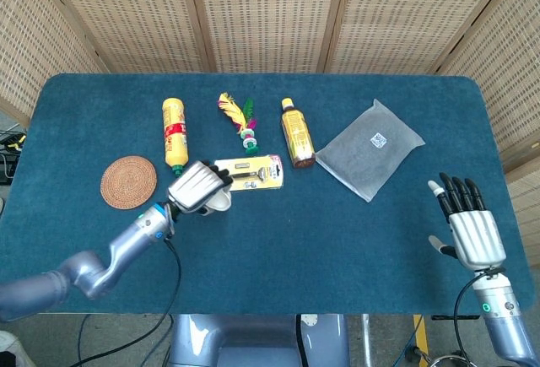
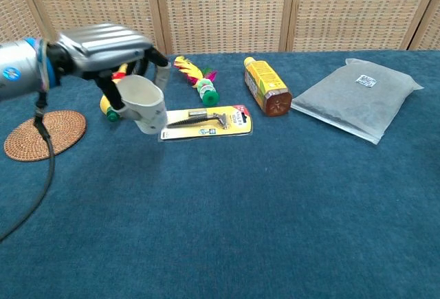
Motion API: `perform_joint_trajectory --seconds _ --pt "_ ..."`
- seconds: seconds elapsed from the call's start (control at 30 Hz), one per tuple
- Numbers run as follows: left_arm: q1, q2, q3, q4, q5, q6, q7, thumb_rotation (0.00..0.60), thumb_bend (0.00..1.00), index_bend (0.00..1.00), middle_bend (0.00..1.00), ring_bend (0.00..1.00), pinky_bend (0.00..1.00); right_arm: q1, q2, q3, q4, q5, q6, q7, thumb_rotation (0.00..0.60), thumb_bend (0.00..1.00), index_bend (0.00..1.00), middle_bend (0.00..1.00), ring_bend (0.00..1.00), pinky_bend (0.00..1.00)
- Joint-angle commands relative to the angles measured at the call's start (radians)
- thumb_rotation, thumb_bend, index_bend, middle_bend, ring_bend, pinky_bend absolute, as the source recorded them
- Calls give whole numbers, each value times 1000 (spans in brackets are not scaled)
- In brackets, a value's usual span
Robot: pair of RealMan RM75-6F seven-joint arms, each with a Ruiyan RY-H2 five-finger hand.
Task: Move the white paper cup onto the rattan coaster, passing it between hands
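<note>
Left robot hand (image 1: pixel 198 186) hides most of the white paper cup (image 1: pixel 221 202) — head view.

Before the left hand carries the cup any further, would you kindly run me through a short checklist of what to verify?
1. Left hand holds the white paper cup: ok.
2. Cup clear of the table: ok, lifted in the chest view.
3. Cup upright: not ok, tilted.
4. Rattan coaster bare: ok.
5. Right hand out of the path: ok, open at the table's right side.
6. Cup contents: cannot tell.
</note>
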Motion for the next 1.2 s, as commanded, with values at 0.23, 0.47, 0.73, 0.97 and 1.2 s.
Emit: perform_joint_trajectory --seconds 0.23,0.47,0.73,0.97,1.2 --pt "138 242 98 30 -75 -32 -150 600 78 526 439 492 487 2 -13 3 -6 -10 -17 -26 600 0 81 0 0 0" --pt "163 168 111 221 -101 -71 -267 600 78 526 438 492 487 4 -24 6 -4 -13 -32 -43 600 0 81 0 0 0" --pt "138 43 89 408 -125 -137 -361 600 77 526 436 485 487 0 -26 14 -3 -8 -37 -39 600 0 81 0 0 0" --pt "116 3 81 450 -123 -161 -351 600 78 521 423 471 468 -3 -24 19 1 -7 -39 -33 600 0 81 0 0 0" --pt "112 -4 78 461 -128 -169 -333 600 76 480 394 431 437 -6 -22 23 2 -7 -39 -27 600 0 81 0 0 0"
